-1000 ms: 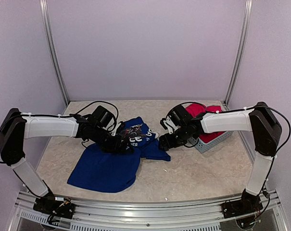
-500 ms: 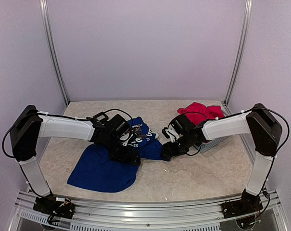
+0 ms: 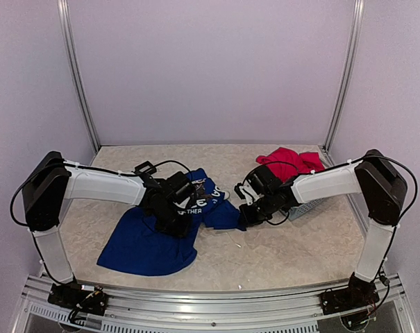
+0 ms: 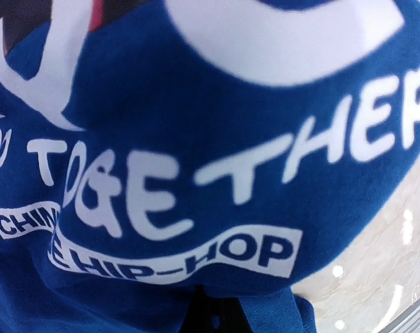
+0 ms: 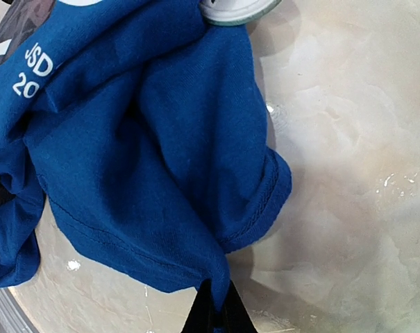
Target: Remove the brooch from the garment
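The garment (image 3: 154, 243), a royal-blue T-shirt with white lettering, lies crumpled mid-table. My left gripper (image 3: 173, 216) presses into its printed chest. In the left wrist view the print (image 4: 196, 173) fills the frame and the left gripper (image 4: 216, 313) is shut, its dark fingers buried in a fold of the cloth. My right gripper (image 3: 244, 214) is shut on the garment's hem (image 5: 196, 208); the black fingertips (image 5: 204, 320) pinch the cloth edge just above the table. The brooch (image 5: 237, 8), a round pale disc with a grey-green rim, shows partly at the top edge of the right wrist view, on the shirt.
A grey slatted basket (image 3: 308, 205) stands at the right, behind my right arm, with a plain red garment (image 3: 287, 161) draped over it. Beige marbled tabletop (image 5: 348, 173) lies beside the shirt. Walls and metal posts close in the table on three sides.
Both grippers went from open to shut on the shirt. The left arm came down onto the chest print, and the right gripper dropped onto the hem. The shirt is more bunched.
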